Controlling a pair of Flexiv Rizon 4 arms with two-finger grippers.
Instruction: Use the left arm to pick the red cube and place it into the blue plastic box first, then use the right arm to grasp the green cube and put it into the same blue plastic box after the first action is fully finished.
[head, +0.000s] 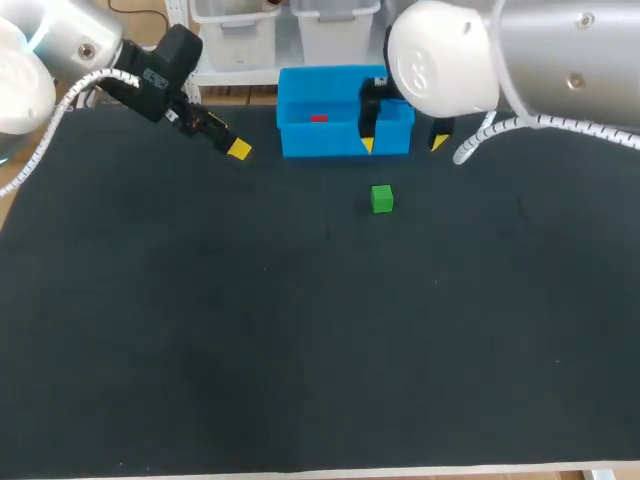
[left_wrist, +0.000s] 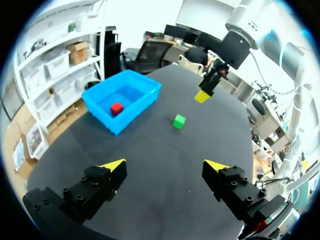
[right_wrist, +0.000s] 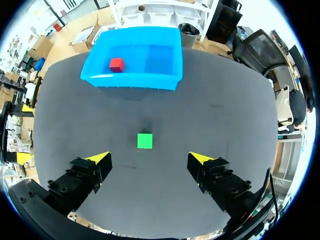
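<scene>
My right gripper (right_wrist: 150, 160) hangs spread and empty over the table (right_wrist: 225, 125). Just ahead of its fingers sits the green cube (right_wrist: 145, 140) — small, sharp-edged, probably light and stiff. I would close on two opposite flat faces, squarely, so it cannot twist out. Farther on stands the blue plastic box (right_wrist: 132, 81), with the red cube (right_wrist: 116, 64) already inside. My left gripper (left_wrist: 165, 165) — spread too — holds nothing.
</scene>
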